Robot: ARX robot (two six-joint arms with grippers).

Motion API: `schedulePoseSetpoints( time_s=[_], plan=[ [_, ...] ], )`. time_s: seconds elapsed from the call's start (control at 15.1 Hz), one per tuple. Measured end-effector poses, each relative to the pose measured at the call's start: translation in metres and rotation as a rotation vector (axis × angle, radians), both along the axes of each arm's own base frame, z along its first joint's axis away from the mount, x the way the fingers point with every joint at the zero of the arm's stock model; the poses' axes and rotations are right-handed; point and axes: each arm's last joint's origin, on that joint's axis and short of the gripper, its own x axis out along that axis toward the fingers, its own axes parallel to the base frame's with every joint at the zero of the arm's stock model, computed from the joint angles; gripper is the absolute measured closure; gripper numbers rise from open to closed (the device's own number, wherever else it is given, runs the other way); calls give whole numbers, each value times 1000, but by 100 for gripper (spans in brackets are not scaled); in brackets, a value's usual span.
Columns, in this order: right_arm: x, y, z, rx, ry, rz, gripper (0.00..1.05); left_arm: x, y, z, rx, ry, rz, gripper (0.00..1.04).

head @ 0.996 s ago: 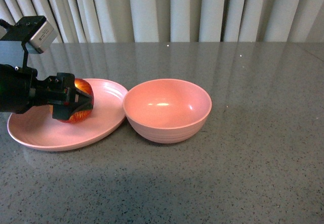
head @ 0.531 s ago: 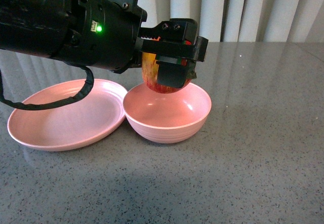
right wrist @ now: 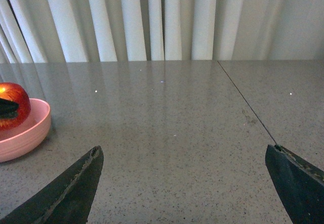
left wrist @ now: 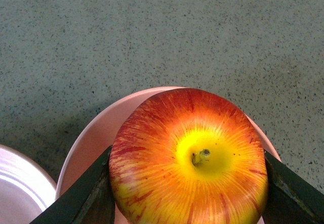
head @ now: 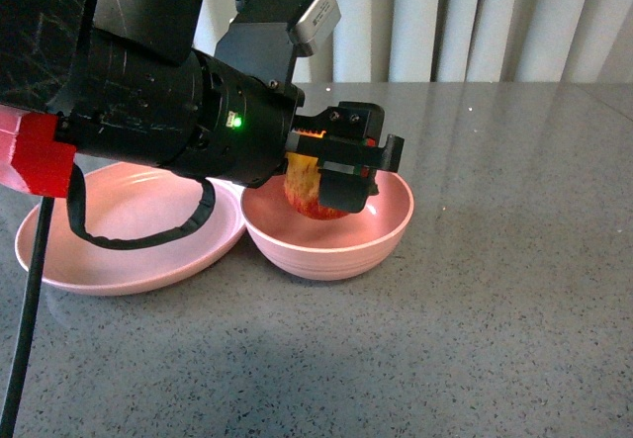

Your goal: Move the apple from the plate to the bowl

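The red and yellow apple (head: 300, 189) hangs inside the rim of the deep pink bowl (head: 391, 222), with my left gripper (head: 331, 186) shut on its sides. From the left wrist view the apple (left wrist: 190, 158) fills the space between the dark fingers (left wrist: 86, 198), stem upward, over the bowl (left wrist: 96, 133). I cannot tell whether the apple touches the bowl's floor. The shallow pink plate (head: 129, 260) lies bare just left of the bowl. My right gripper (right wrist: 185, 153) stands open over bare table, well to the right of the bowl (right wrist: 25, 128), and does not show in the front view.
The grey speckled table (head: 495, 339) stretches out in front and to the right of the bowl. A seam (right wrist: 243, 100) runs across it. White curtains (head: 475, 23) hang behind the far edge. My bulky left arm (head: 148, 102) covers the plate's back part.
My left gripper lifted the apple off the plate, carried it rightward above the bowl, and has now lowered it inside the bowl's rim.
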Motion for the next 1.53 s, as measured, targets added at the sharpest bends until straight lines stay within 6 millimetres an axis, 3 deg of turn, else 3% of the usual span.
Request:
schedulePoseSetpoints(
  time_s=[0.6,0.66,0.8,1.0,1.13,1.26,1.53],
  plan=[
    [0,0,0,0,0,0,7,5,-3,-8,-5,37,-2,36],
    [0,0,0,0,0,0,7,4,-3,-8,-5,42,-5,31],
    [0,0,0,0,0,0,7,4,-4,-8,-6,42,-7,6],
    [0,0,0,0,0,0,7,5,-3,-4,-17,27,-11,7],
    [0,0,0,0,0,0,7,-2,4,32,-71,-87,-4,7],
    [0,0,0,0,0,0,7,-7,8,50,-97,-141,0,7],
    [0,0,0,0,0,0,7,-42,41,98,-158,-340,95,7]
  ],
)
